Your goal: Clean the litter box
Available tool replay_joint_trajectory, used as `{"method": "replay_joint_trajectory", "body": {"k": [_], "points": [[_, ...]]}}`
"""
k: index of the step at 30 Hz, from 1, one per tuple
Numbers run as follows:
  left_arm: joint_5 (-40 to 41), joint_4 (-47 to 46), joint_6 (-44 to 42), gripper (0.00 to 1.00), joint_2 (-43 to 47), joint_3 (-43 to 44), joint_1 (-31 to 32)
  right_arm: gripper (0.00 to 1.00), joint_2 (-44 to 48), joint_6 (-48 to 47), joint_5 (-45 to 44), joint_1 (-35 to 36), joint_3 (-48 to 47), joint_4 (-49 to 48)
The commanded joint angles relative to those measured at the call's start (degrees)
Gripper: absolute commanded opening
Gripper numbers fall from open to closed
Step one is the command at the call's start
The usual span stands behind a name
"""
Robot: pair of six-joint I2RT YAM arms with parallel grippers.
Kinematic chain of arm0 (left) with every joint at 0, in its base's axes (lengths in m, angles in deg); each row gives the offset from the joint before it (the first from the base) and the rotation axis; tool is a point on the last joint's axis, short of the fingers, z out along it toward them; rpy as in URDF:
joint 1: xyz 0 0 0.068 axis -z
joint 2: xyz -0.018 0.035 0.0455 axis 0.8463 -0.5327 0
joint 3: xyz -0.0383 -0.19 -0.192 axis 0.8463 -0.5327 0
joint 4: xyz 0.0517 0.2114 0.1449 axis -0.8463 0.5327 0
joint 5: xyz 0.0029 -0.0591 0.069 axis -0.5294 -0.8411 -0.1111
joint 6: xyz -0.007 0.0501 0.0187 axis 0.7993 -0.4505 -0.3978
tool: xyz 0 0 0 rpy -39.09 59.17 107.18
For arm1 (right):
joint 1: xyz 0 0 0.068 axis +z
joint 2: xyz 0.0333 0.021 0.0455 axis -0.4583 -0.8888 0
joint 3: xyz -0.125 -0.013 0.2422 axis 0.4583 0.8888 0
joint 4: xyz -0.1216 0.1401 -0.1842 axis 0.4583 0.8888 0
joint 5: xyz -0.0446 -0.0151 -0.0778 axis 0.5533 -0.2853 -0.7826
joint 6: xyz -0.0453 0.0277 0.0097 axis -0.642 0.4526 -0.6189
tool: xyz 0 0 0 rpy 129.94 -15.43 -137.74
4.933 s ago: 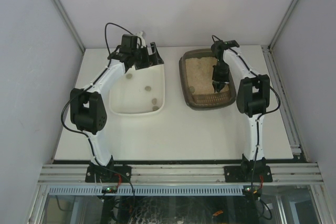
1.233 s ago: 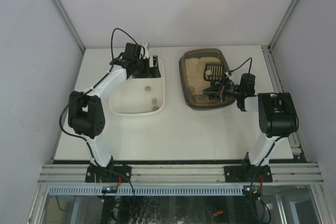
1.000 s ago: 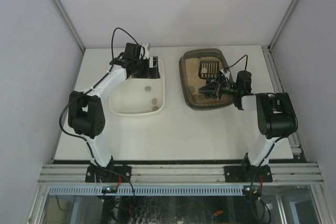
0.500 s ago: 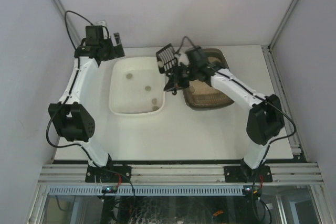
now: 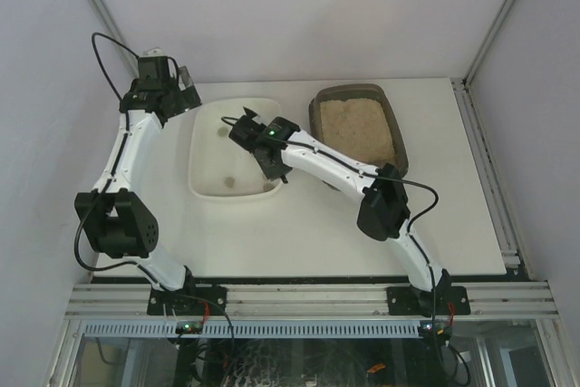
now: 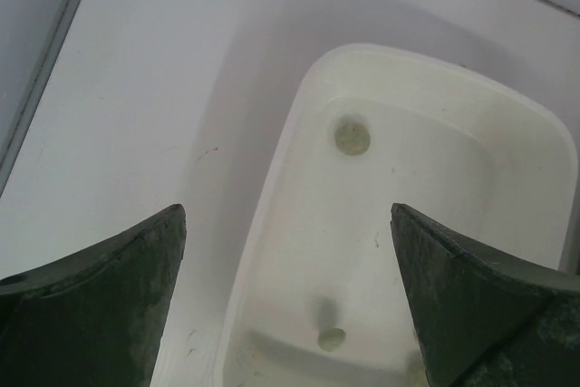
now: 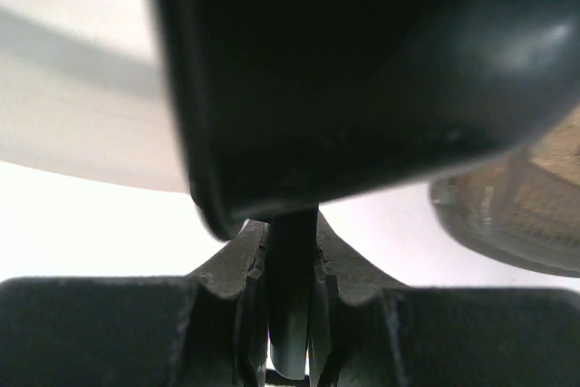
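Note:
The litter box, a dark brown tray of tan litter, sits at the back right of the table; its corner shows in the right wrist view. My right gripper reaches across over the white tub and is shut on the handle of the black scoop. The handle is pinched between the fingers of the right gripper. My left gripper hangs open above the tub's far left corner. In its wrist view the left gripper holds nothing, and its fingers stand wide apart.
Small greenish lumps lie on the floor of the white tub. Grey walls close in the table on three sides. A metal rail runs along its right edge.
My right arm lifted the scoop out of the litter box and swung it left over the white tub. My left gripper drew back from the tub's far rim to the far left corner.

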Motion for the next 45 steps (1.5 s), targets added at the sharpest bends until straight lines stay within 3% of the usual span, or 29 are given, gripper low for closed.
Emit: {"method": "replay_joint_trajectory", "body": {"k": [1,4,7,12,16,21,28,31,38,45], "points": [[1.8,-3.7,-1.4,0.98,3.6,-1.6,-0.2,0.00,3.5,-4.1,-13.2,1.8,-4.5,0.5],[0.8,-3.8,-2.1,0.98,3.7,-1.5,-0.2,0.00,4.4,-3.5,-12.6,1.4,-5.3,0.9],[-5.7,-3.6,-3.1,0.96,2.7,-0.5,0.1,0.00,10.2,-0.1,-7.1,-2.0,-1.9,1.5],[-8.4,-1.1,-4.5,0.95,-2.9,5.6,6.6,0.00,28.7,6.8,16.1,-15.9,17.5,-0.6],[-10.2,-3.7,-1.0,0.96,-7.1,7.3,14.0,0.00,36.1,12.1,33.3,-26.9,27.9,4.3],[-12.8,-10.2,3.0,0.96,-15.6,14.1,20.6,0.00,33.1,12.4,43.2,-33.5,29.0,13.2],[-12.5,-18.6,12.0,0.98,-34.9,36.9,23.0,0.00,22.2,10.4,48.9,-39.6,16.2,19.1],[-14.4,-21.1,13.1,0.98,-43.9,47.6,23.7,0.00,18.5,9.9,50.2,-41.1,16.1,19.3],[-29.5,-45.2,21.1,0.98,-51.6,44.1,24.1,0.00,12.9,8.5,54.1,-41.6,17.8,19.2],[-36.4,-52.4,30.2,0.97,-57.7,44.0,25.1,0.00,10.0,7.6,56.4,-42.2,20.1,19.3]]}}
